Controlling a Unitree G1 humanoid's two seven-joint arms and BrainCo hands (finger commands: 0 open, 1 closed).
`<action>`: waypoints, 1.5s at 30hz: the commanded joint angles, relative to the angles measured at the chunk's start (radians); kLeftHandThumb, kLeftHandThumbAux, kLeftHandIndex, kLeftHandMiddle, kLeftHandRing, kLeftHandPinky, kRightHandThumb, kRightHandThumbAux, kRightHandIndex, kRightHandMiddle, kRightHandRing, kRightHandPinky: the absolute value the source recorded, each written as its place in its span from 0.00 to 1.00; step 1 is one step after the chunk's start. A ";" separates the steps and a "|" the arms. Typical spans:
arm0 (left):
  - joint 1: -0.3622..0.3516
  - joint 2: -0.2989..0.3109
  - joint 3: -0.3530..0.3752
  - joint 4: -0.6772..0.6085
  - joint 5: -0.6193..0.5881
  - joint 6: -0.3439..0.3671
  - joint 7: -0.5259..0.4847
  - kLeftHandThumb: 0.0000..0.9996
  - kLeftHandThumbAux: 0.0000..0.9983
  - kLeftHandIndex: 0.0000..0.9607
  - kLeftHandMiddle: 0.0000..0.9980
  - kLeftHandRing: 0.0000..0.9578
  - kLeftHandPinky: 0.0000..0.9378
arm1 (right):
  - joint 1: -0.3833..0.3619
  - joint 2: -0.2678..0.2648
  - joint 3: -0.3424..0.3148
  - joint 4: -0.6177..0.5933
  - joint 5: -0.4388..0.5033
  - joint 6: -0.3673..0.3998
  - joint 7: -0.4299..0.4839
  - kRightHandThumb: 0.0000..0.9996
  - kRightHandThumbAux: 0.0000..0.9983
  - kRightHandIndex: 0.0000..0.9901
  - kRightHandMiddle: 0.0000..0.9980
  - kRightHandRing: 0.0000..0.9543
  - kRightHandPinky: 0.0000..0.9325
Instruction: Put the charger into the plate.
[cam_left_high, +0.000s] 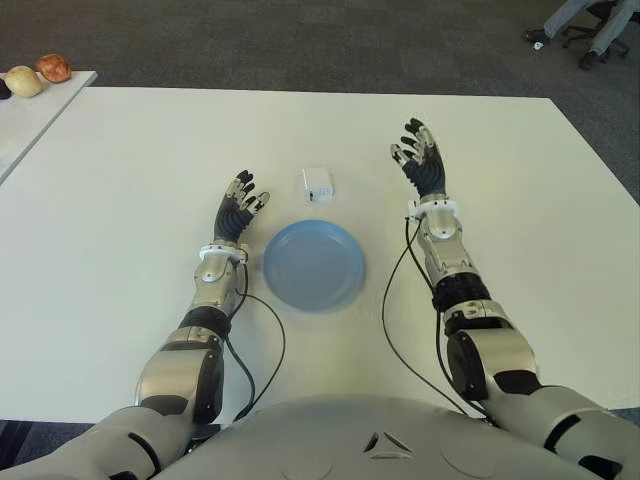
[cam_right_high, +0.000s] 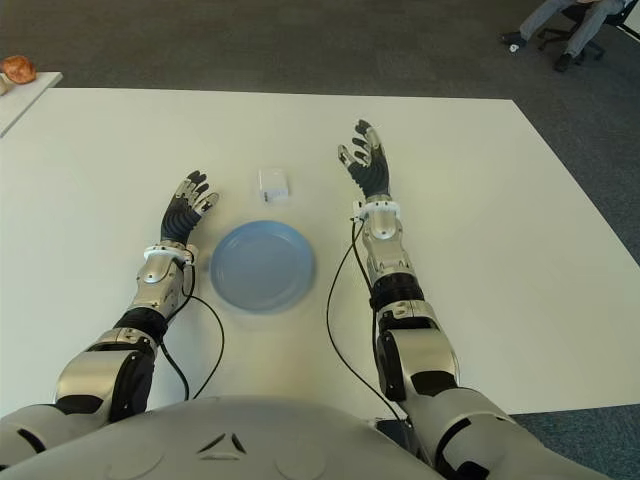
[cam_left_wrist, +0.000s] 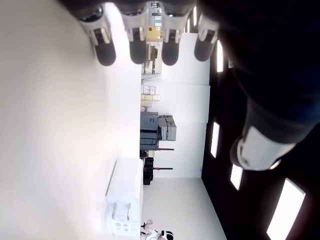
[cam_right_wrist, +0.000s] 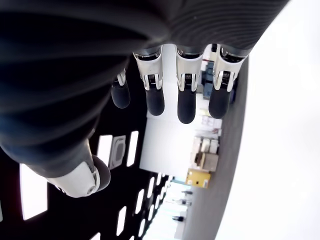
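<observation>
A small white charger (cam_left_high: 318, 184) lies on the white table, just beyond the far rim of a round blue plate (cam_left_high: 314, 264). The plate holds nothing. My left hand (cam_left_high: 241, 208) shows left of the plate's far edge with its fingers spread, holding nothing. The charger (cam_left_wrist: 122, 205) appears in the left wrist view, prongs showing, a short way off from the fingertips (cam_left_wrist: 137, 50). My right hand (cam_left_high: 421, 162) is raised to the right of the charger, fingers extended and empty; its fingers (cam_right_wrist: 185, 102) hold nothing in the right wrist view.
The white table (cam_left_high: 120, 220) stretches wide on both sides. A second table at the far left carries two roundish items (cam_left_high: 40, 74). Dark carpet lies beyond, with a seated person's legs and an office chair (cam_left_high: 585, 25) at the far right.
</observation>
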 joint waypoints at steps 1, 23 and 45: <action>0.061 -0.027 -0.007 0.073 0.016 0.070 0.013 0.03 0.64 0.04 0.09 0.09 0.11 | -0.126 -0.030 0.050 0.027 -0.076 -0.003 -0.023 0.25 0.69 0.08 0.13 0.14 0.18; 0.056 -0.038 -0.012 0.061 0.012 0.081 0.002 0.01 0.66 0.04 0.07 0.08 0.11 | -0.481 -0.155 0.444 0.454 -0.492 -0.091 -0.011 0.05 0.62 0.00 0.00 0.00 0.00; 0.077 -0.049 -0.020 0.028 0.013 0.079 0.001 0.01 0.64 0.04 0.08 0.08 0.10 | -0.472 -0.049 0.591 0.591 -0.573 -0.015 0.083 0.00 0.51 0.00 0.00 0.00 0.00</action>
